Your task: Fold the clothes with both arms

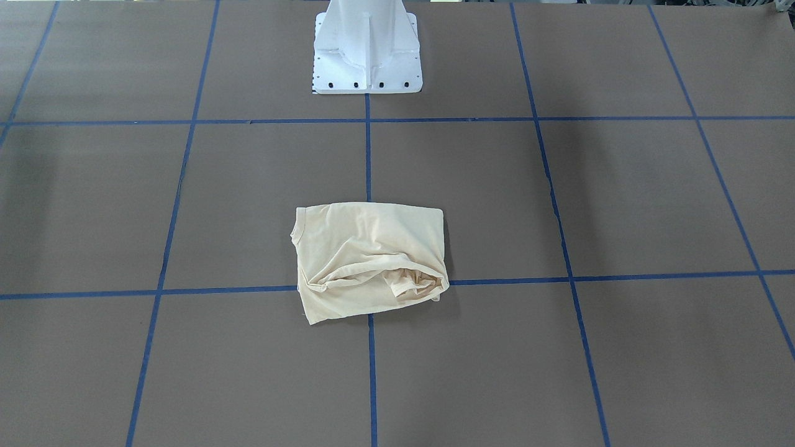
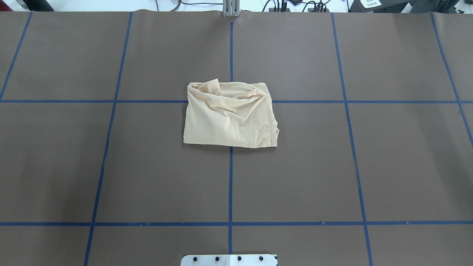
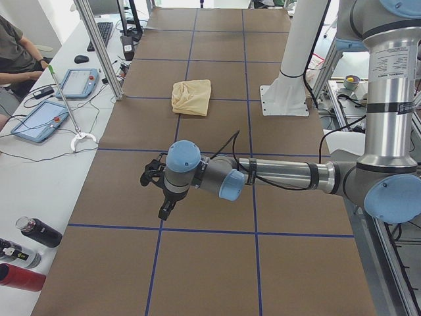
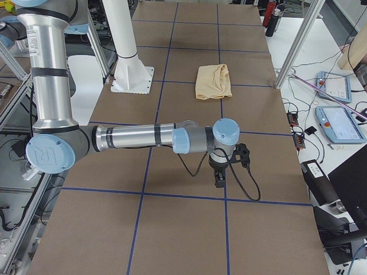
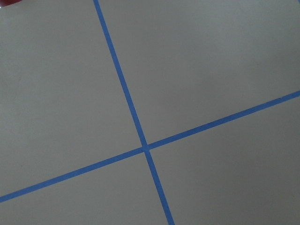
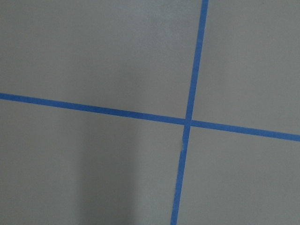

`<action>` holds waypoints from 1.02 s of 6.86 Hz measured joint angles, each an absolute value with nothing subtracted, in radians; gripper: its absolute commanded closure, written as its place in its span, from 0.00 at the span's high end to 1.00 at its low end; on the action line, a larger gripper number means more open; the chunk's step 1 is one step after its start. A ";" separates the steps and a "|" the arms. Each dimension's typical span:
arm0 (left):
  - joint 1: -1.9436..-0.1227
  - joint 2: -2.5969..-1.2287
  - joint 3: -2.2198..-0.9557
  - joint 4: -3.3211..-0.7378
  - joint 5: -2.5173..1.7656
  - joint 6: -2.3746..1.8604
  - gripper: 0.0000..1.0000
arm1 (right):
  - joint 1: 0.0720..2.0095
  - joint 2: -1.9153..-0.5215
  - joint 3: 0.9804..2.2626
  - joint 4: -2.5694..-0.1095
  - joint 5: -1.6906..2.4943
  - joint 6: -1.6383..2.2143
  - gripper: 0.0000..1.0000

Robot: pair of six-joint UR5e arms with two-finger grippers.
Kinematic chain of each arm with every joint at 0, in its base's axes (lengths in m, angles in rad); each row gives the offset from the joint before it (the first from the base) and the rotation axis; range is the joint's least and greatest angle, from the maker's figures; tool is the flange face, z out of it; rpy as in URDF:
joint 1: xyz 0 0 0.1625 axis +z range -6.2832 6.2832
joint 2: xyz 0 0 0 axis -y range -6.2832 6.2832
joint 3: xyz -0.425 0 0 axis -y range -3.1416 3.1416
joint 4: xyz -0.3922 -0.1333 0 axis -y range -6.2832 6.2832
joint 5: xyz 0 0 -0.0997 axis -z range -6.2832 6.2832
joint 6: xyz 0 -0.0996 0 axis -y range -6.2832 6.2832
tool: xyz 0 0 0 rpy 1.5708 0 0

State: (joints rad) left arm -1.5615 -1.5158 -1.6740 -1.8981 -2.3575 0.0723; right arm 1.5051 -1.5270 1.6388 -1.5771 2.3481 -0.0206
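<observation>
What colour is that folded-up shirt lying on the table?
The shirt is pale cream-yellow, no print showing; clearest in the overhead exterior view.

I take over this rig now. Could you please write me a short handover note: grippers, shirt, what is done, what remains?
Left gripper: above bare table toward the robot's left end, nothing seen in it; open or shut cannot be told.
Right gripper: the same, toward the right end.
Shirt: table centre, folded into a compact packet, touched by neither arm.
Done: the folding, it seems.
Left: perhaps smooth the bunched edge on the operators' side.
</observation>
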 measured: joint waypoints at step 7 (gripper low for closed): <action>-1.559 -1.524 -1.663 -1.899 -2.368 0.074 1.00 | 1.460 -1.523 1.625 -1.578 2.354 -0.020 1.00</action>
State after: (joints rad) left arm -1.5585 -1.5239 -1.6630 -1.8994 -2.3677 0.0736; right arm 1.4604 -1.5228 1.6253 -1.5785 2.3545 -0.0200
